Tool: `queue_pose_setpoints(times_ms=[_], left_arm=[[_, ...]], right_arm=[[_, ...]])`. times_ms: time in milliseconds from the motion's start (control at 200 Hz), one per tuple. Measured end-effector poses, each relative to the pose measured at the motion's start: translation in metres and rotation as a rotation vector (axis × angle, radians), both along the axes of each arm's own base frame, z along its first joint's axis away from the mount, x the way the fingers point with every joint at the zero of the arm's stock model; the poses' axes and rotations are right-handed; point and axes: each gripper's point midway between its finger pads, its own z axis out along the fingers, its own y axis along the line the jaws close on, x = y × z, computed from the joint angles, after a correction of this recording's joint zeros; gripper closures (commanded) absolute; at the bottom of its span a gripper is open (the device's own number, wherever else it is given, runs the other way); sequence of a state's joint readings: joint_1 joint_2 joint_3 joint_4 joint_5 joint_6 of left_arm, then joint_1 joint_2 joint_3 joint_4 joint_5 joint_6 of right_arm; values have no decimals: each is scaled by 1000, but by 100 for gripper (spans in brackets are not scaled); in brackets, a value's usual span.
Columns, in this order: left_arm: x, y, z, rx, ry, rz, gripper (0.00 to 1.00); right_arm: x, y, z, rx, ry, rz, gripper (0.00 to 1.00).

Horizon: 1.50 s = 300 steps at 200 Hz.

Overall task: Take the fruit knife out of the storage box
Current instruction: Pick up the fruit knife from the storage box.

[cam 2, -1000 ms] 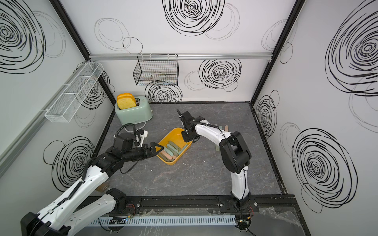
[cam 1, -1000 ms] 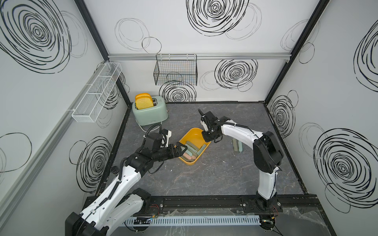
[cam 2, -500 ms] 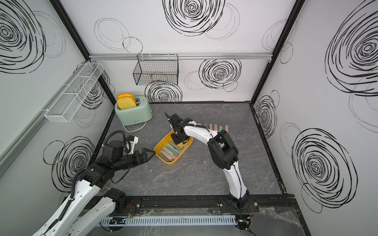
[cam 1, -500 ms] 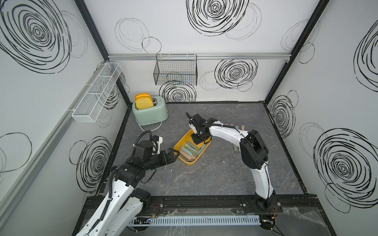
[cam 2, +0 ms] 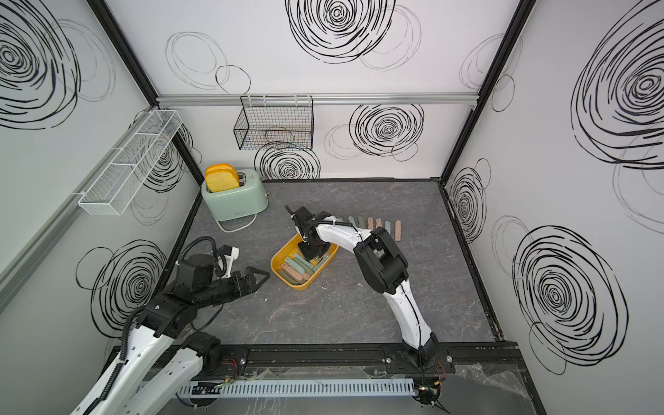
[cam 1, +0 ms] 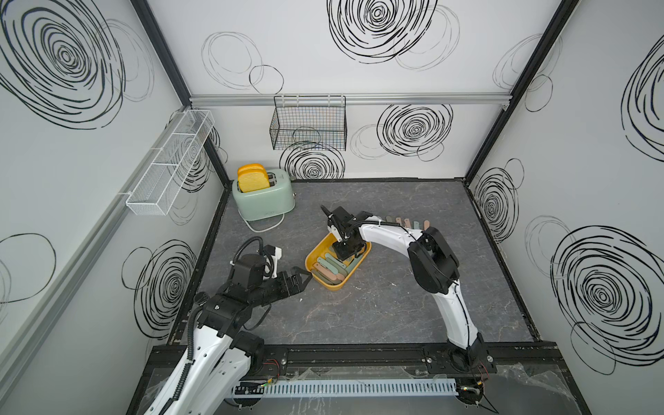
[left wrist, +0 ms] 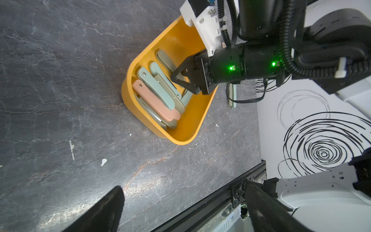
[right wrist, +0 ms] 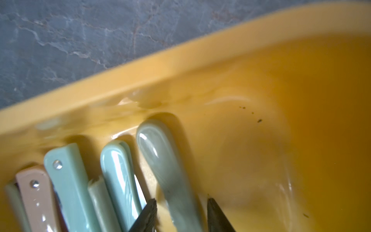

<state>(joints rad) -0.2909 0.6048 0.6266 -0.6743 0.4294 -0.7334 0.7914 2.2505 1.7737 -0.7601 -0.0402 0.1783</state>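
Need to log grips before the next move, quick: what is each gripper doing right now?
Left gripper: open, holding nothing.
Right gripper: open, fingertips either side of a grey-green knife in the storage box, not clamped on it.

A lab robot booth dressed as a kitchen: scribble-patterned panel walls [cam 1: 309, 54], aluminium rail [cam 1: 395, 97], mint toaster [cam 1: 264, 201]

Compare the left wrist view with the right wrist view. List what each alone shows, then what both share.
Left wrist only: the whole storage box, the right gripper reaching into it, and the black frame rail. Right wrist only: the gap between that gripper's open jaws. Both: the box's yellow wall, the table, the grey-green knife at the jaws, a pink knife and teal knives.
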Motion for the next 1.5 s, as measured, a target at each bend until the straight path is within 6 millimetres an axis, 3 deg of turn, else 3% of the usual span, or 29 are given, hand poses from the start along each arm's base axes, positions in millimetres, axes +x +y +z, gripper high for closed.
queue_pose_setpoints(times_ms=[230, 485, 815, 1121, 1346, 1501], left_arm=[[-1, 5, -4, 11, 21, 14, 2], [1, 9, -7, 19, 28, 25, 2], [9, 6, -13, 17, 62, 14, 2], [38, -4, 0, -9, 37, 2, 2], [54, -21, 14, -30, 3, -33, 2], [60, -39, 18, -42, -6, -77, 2]], right_arm=[[9, 5, -1, -16, -31, 8, 61], [16, 6, -1, -28, -45, 5, 82], [19, 5, 2, -38, -40, -5, 84], [34, 1, 21, -4, -33, -59, 83], [42, -8, 33, 32, -16, -103, 83], [45, -12, 52, 63, -30, -126, 83]])
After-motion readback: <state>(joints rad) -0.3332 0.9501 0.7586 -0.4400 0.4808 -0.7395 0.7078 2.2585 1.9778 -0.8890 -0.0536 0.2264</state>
